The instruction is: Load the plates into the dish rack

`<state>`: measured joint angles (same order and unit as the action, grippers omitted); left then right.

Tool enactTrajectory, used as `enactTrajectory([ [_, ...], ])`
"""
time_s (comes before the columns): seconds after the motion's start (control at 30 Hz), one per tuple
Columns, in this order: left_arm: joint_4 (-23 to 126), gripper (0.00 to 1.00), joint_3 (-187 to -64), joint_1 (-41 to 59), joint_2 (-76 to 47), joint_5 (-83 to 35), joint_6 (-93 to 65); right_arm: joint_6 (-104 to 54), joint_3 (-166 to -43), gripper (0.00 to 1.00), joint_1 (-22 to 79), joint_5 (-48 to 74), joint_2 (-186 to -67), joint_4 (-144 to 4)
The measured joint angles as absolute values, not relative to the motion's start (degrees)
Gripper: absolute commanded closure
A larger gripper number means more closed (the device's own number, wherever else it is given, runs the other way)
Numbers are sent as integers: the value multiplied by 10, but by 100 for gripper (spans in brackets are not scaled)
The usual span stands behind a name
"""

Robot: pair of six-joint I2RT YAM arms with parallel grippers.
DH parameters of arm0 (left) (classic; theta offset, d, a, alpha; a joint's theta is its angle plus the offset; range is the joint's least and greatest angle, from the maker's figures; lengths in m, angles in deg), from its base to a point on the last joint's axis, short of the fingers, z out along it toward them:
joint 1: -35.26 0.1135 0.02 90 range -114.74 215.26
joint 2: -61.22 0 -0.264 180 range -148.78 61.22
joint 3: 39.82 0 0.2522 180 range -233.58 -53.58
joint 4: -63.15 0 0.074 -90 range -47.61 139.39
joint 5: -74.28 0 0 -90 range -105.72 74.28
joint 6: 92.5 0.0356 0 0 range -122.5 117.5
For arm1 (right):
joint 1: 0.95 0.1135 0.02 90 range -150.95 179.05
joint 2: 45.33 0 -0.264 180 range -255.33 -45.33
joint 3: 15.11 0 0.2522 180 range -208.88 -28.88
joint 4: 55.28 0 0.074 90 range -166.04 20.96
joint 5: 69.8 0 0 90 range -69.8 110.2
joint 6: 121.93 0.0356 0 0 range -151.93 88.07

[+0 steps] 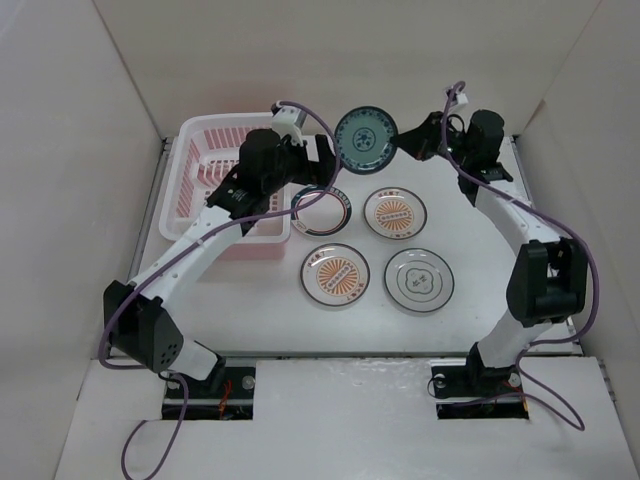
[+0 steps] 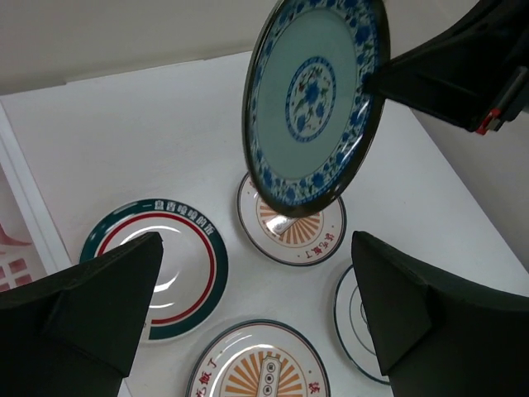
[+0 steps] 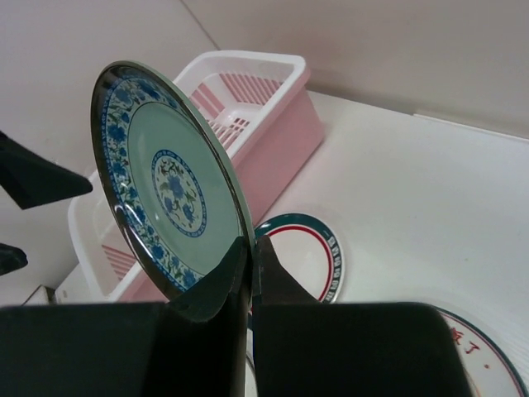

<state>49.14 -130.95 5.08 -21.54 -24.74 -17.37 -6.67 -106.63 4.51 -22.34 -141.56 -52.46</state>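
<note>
A dark-rimmed green plate (image 1: 366, 137) with blue flowers hangs on edge in the air, my right gripper (image 1: 402, 140) shut on its rim (image 3: 250, 256). My left gripper (image 1: 328, 152) is just left of it, wide open and holding nothing (image 2: 256, 306). The green plate (image 2: 314, 99) stands ahead of and above its fingers. Flat on the table lie a teal-rimmed plate (image 1: 322, 210), two orange sunburst plates (image 1: 394, 214) (image 1: 334, 274) and a white plate with a grey pattern (image 1: 419, 280). The pink dish rack (image 1: 225, 190) is at the left, partly covered by the left arm.
White walls close in the table on three sides. The rack (image 3: 248, 107) stands against the left wall, its right side beside the teal-rimmed plate (image 3: 306, 256). The right arm arches over the table's right edge.
</note>
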Motion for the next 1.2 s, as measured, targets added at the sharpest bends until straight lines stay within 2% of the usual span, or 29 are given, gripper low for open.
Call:
enactTrajectory([
  [0.1, 510, 5, -1308, 57, -215, -256, -174, -67, -1059, 100, 61, -225, -1416, -522],
  [0.17, 522, 10, -1308, 59, -215, -262, -175, -65, -1052, 100, 71, -232, -1416, -519],
  [0.33, 540, 15, -1302, 63, -218, -273, -175, -47, -1025, 100, 79, -261, -1416, -493],
  [0.47, 552, 26, -1290, 67, -225, -278, -176, -38, -1021, 100, 82, -279, -1416, -485],
  [0.57, 559, 37, -1279, 72, -227, -284, -179, -34, -1021, 100, 89, -292, -1414, -478],
  [0.67, 568, 55, -1275, 76, -232, -292, -181, -32, -1020, 100, 100, -304, -1410, -475],
  [0.7, 573, 72, -1275, 77, -234, -295, -182, -32, -1019, 100, 103, -306, -1408, -475],
  [0.8, 578, 96, -1274, 78, -238, -310, -186, -35, -1013, 100, 108, -299, -1404, -475],
  [0.83, 584, 100, -1273, 77, -238, -325, -193, -37, -1011, 100, 107, -296, -1404, -475],
  [0.9, 597, 100, -1273, 74, -237, -336, -195, -35, -1008, 98, 103, -296, -1406, -475],
  [0.93, 598, 100, -1273, 75, -237, -341, -198, -36, -1008, 74, 103, -296, -1406, -475],
  [1.0, 599, 100, -1272, 77, -237, -346, -197, -29, -1008, 35, 105, -301, -1406, -474],
  [1.03, 599, 100, -1272, 77, -237, -345, -196, -27, -1008, 12, 107, -306, -1406, -472],
  [1.07, 598, 100, -1271, 77, -237, -340, -195, -24, -1008, 0, 108, -308, -1406, -467],
  [1.2, 561, 100, -1274, 76, -230, -293, -186, -27, -1008, 0, 112, -303, -1406, -466],
])
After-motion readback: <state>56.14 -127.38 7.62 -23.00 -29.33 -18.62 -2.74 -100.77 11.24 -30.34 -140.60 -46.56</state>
